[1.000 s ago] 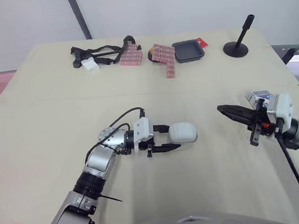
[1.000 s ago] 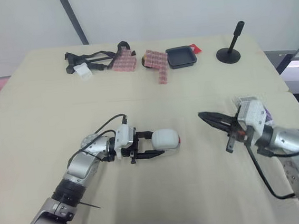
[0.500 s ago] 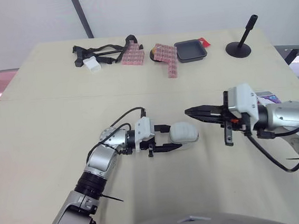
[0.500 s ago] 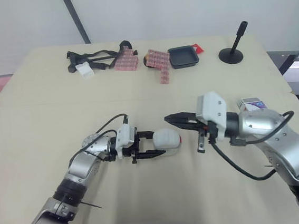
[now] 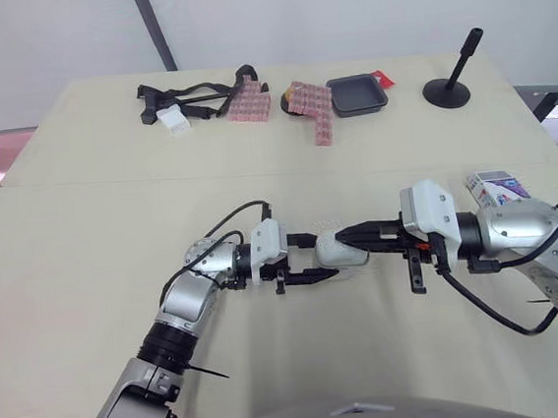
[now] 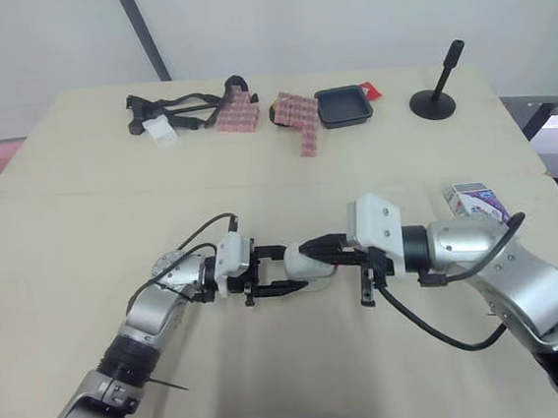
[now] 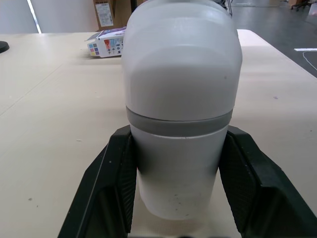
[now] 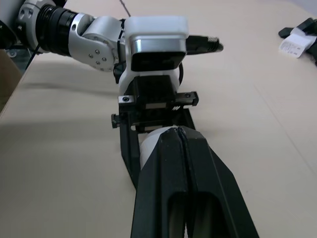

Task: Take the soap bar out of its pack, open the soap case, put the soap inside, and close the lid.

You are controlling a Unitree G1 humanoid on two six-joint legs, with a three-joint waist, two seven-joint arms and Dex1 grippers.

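Left hand [image 5: 315, 257] is clamped on the soap case [image 5: 342, 249] mid-table [image 5: 89, 287], right hand [image 5: 352, 231] is pressed together, tips at its top. Shell looks smooth and rounded, so they could skid off or shove it loose. Soap pack [image 5: 497, 187] sits well apart, far right

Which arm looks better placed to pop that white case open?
The right. The left gripper is busy clamping the white case, while the right gripper, fingers together, has its tips at the case's free end.
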